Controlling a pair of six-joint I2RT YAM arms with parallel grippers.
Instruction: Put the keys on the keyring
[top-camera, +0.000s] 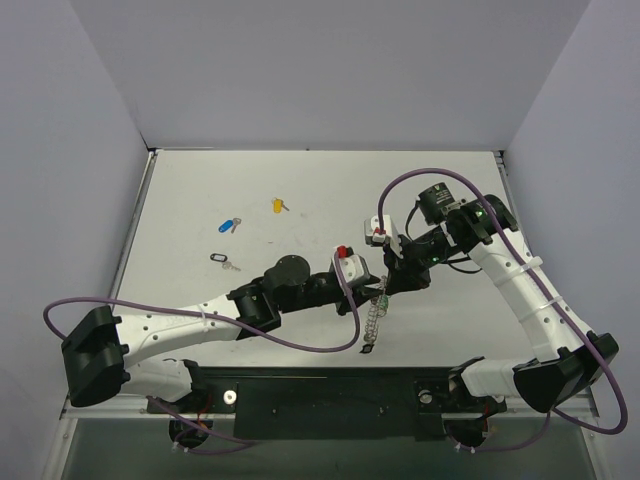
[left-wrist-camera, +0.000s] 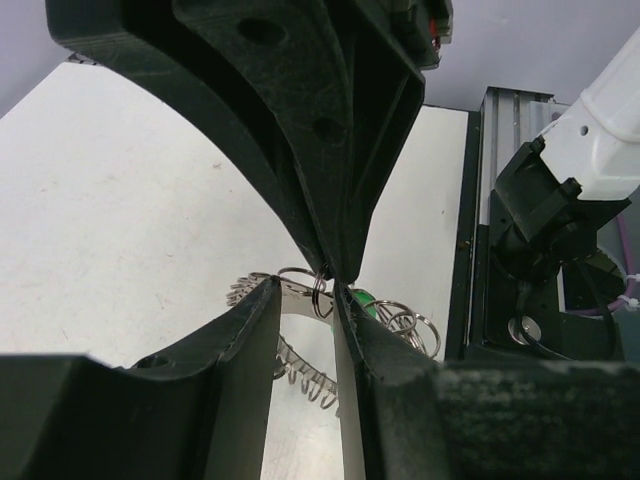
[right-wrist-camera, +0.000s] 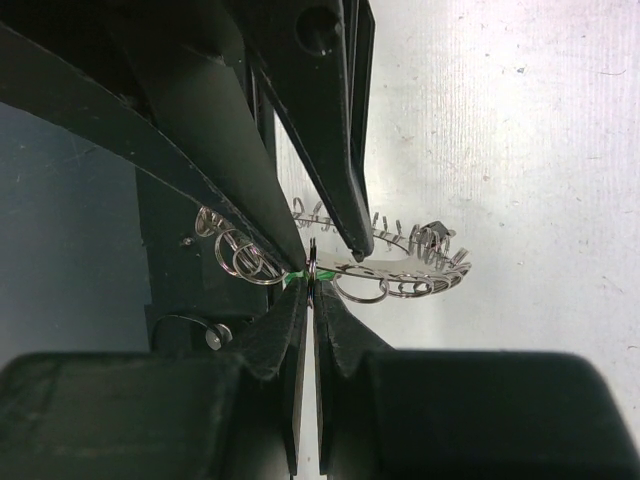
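White table (top-camera: 300, 180), grey walls (top-camera: 330, 70). Right gripper (right-wrist-camera: 312, 285) pinched shut on keyring (right-wrist-camera: 395, 268) loop; left gripper (left-wrist-camera: 305, 290) half-open astride it, grip unclear. Green key (left-wrist-camera: 358, 298) mostly hidden.

Keyring (top-camera: 373, 320) edge-on w/ green key (left-wrist-camera: 360, 298); blue key (top-camera: 229, 225), yellow key (top-camera: 278, 205), black key (top-camera: 222, 261) lie left, apart.

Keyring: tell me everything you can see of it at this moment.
The keyring is a flat, silvery-grey metal hoop, its edge lined with many small wire loops. From above it shows edge-on, so it stands roughly upright over the table. The right tool is shut on one small loop at its rim. The left tool has a finger on either side of the band; whether it presses cannot be told. A green key head shows beside the pinch.
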